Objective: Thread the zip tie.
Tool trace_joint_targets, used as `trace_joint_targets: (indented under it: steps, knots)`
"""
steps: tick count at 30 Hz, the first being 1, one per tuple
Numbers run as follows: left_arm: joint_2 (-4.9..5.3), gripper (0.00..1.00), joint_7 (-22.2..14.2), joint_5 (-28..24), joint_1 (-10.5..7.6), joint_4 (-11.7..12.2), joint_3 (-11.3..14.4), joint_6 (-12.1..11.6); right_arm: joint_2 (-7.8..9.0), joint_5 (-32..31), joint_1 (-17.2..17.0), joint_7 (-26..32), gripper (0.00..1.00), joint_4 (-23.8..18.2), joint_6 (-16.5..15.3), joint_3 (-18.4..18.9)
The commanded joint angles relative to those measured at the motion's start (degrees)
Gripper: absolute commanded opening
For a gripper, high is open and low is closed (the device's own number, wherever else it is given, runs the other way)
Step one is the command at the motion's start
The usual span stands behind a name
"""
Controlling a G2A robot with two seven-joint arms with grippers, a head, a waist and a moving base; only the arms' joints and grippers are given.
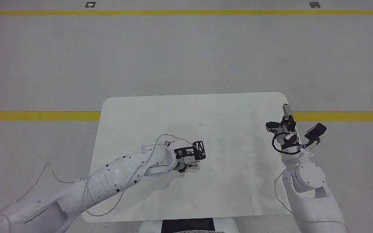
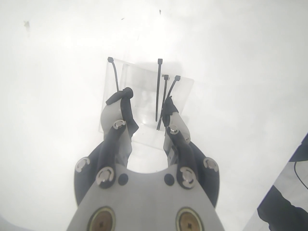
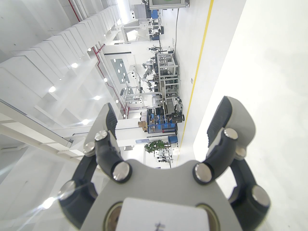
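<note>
Grey workshop floor (image 1: 175, 52) with yellow painted lines (image 1: 52, 116) lies around the white table with rounded corners (image 1: 233, 110). The left arm stretches from the near left corner to the middle of the table, where the left gripper (image 1: 192, 153) hangs low over the surface.

In the left wrist view the left gripper (image 2: 146, 100) has its black-padded fingers (image 2: 125, 111) moderately apart above a clear, flat plastic plate (image 2: 142, 78) lying on the table. Four black plastic zip ties (image 2: 158, 90) lie on the plate, heads pointing away from the wrist. One curved tie (image 2: 115, 72) runs along the plate's edge and ends at one fingertip. A straight one lies in the gap between the fingers. The last two (image 2: 164, 90) run close to the other fingertip; whether that finger touches them cannot be told. The gripper holds nothing.

At the table's right edge, well apart from the plate, the right gripper (image 1: 278, 119) is raised and points away from the robot. In its wrist view the right gripper (image 3: 166, 104) has its fingers spread wide, with no object between them.
</note>
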Motion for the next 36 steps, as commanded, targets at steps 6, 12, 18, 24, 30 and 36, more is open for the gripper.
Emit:
trace_joint_targets:
  steps: [6, 12, 18, 24, 30, 36]
  knots:
    - [-0.25, 0.25, -0.1, 0.9, 0.32, 0.0, -0.3, 0.3, 0.00, 0.0, 0.0, 0.0, 1.00, 0.0, 0.0, 0.0]
    - [-0.64, 0.24, -0.4, 1.6, 0.46, 0.1, -0.4, 0.5, 0.00, 0.0, 0.0, 0.0, 1.00, 0.0, 0.0, 0.0]
    - [-0.87, 0.25, -0.3, 2.1, 0.71, 0.2, -0.7, 0.5, 0.00, 0.0, 0.0, 0.0, 1.00, 0.0, 0.0, 0.0]
    - [-1.06, 0.26, -0.6, 2.2, 0.95, 0.4, -1.0, 0.2, 0.00, 0.0, 0.0, 0.0, 1.00, 0.0, 0.0, 0.0]
    - [-1.19, 0.25, -0.9, 2.8, 1.17, 0.3, -1.3, 0.2, 0.00, 0.0, 0.0, 0.0, 1.00, 0.0, 0.0, 0.0]
    - [-1.40, 0.18, -1.3, 3.1, 1.40, 0.3, -1.5, 0.1, 0.00, 0.0, 0.0, 0.0, 1.00, 0.0, 0.0, 0.0]
